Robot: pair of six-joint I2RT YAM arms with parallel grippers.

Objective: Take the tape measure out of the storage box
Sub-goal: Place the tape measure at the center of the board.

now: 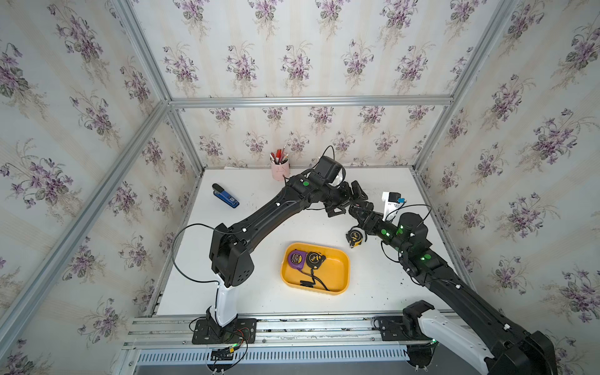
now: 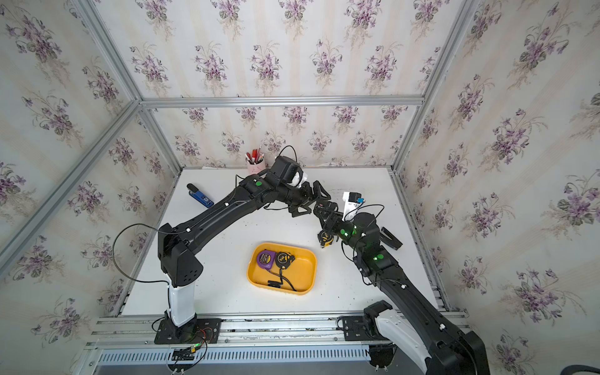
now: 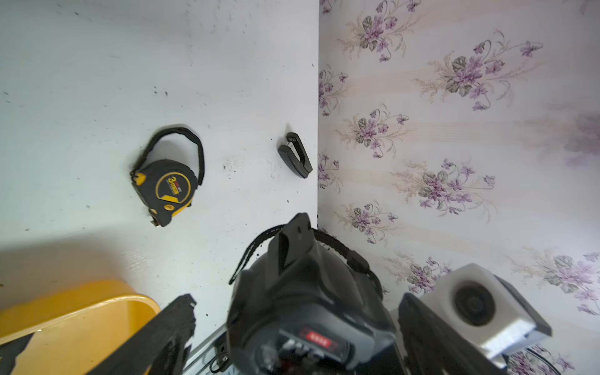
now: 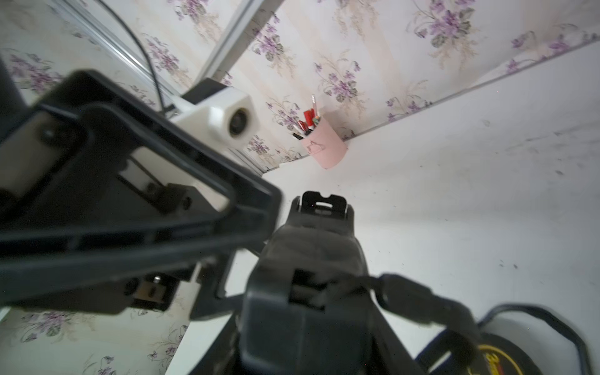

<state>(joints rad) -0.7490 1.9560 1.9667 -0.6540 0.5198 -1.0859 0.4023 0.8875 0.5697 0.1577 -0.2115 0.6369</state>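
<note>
I see left gripper (image 3: 297, 298) spread, right gripper (image 2: 325, 212) seemingly clamped on the tape measure (image 4: 311, 256); dense, slick, best pinched across flat faces.

Clock directions are running from the yellow tray (image 1: 336, 272), seen in a top view. At 1 o'clock the left tool (image 1: 348, 202) is standing spread around a held tape measure (image 3: 308, 292) that the right tool (image 1: 357, 209) is clamping, crowding that air. The left arm (image 1: 259, 214) is bridging 9 to 12 o'clock. The right arm (image 1: 422, 259) is sweeping from 4 up to 2, past a loose tape measure (image 1: 356, 237) lying near the tray. A blue stapler (image 1: 225, 195) at 10, a pen cup (image 1: 280, 168) at 11 and a small black stapler (image 2: 391, 238) between 2 and 3 are sitting well apart. A purple tape measure (image 1: 296, 258) and a black tape measure (image 1: 314, 258) are filling the tray's 10 o'clock end. The way is lying open down onto its 3 o'clock half and across the worktop (image 1: 253, 292) from 6 to 8.
</note>
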